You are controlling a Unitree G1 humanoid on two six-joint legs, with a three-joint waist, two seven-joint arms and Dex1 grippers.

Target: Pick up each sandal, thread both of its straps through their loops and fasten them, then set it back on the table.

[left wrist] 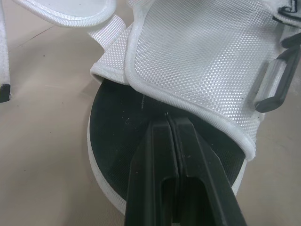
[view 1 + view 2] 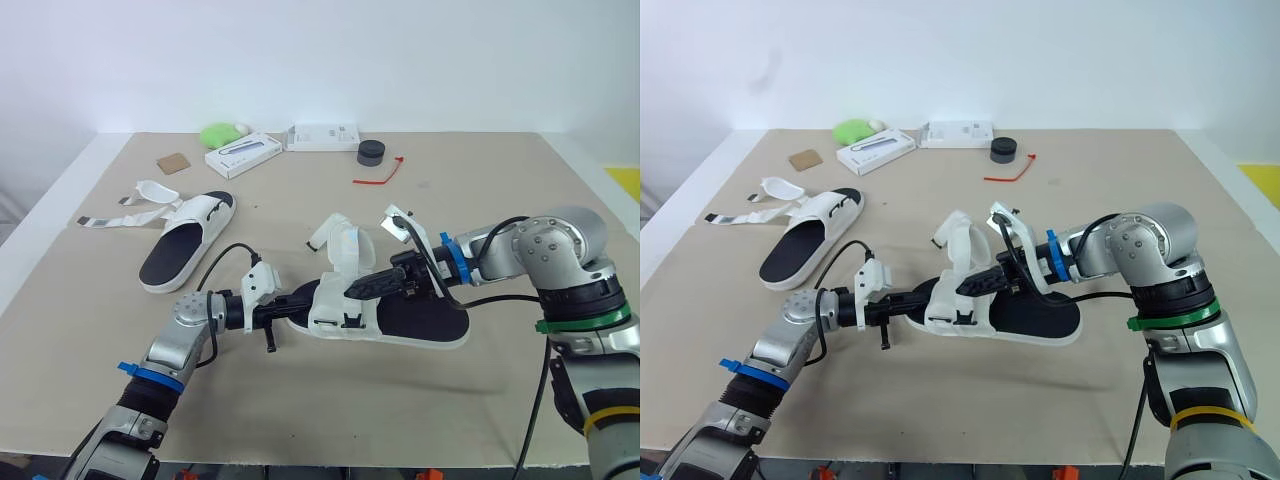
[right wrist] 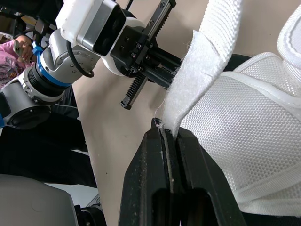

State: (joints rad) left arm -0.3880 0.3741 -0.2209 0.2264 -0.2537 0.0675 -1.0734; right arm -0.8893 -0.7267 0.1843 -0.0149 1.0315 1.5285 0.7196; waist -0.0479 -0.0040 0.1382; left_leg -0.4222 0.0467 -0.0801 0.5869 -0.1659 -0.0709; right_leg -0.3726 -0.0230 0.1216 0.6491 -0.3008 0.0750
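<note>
Sandal (image 2: 420,322) pressed under our closed left hand (image 2: 304,298), strap (image 3: 202,70) clamped in our right hand (image 2: 352,289): we should pull straight toward the loop (image 1: 275,82).

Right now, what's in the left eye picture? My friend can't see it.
Two robot arms work on a white sandal mid-table: the right gripper pinches its strap, the left gripper presses on its insole. A second sandal lies unfastened behind, to the left.

- We see a plain white wall (image 2: 400,50) behind, evenly lit.
- Our wide table (image 2: 330,400) has a beige top and white edges.
- Past its right edge, a yellow patch (image 2: 627,182).
</note>
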